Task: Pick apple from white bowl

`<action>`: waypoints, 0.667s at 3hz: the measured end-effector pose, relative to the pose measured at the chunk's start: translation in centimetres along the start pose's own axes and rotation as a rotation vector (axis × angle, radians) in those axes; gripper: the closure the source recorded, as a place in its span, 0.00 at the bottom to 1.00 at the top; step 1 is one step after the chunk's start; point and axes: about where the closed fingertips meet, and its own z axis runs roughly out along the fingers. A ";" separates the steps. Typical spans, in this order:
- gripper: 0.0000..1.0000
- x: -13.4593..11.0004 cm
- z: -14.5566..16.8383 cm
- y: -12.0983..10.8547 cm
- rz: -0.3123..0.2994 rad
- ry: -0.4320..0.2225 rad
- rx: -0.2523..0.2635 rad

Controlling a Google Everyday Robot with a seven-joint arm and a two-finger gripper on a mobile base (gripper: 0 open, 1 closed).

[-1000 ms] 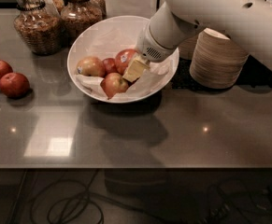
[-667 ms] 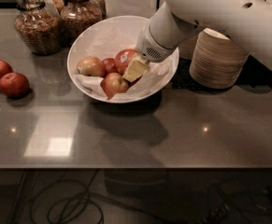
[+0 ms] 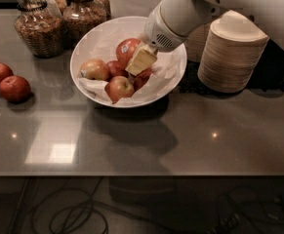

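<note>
- On a grey countertop (image 3: 190, 140), a wide white bowl (image 3: 96, 40) lined with crumpled paper holds several apples (image 3: 119, 87).
- From upper right, a white arm (image 3: 180, 13) raises its gripper (image 3: 141, 60) in the bowl, against the red apples at centre.
- It grips a red apple.
- Three loose red apples (image 3: 14, 88) lie left; stacked beige bowls (image 3: 232, 57) stand right.

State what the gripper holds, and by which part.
A red apple, by its side. The gripper sits among the apples in the white bowl; its grasp on a red apple is visible.
</note>
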 end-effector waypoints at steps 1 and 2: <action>1.00 -2.4 -3.1 -0.7 -0.042 -0.074 0.008; 1.00 -2.4 -3.1 -0.7 -0.042 -0.074 0.008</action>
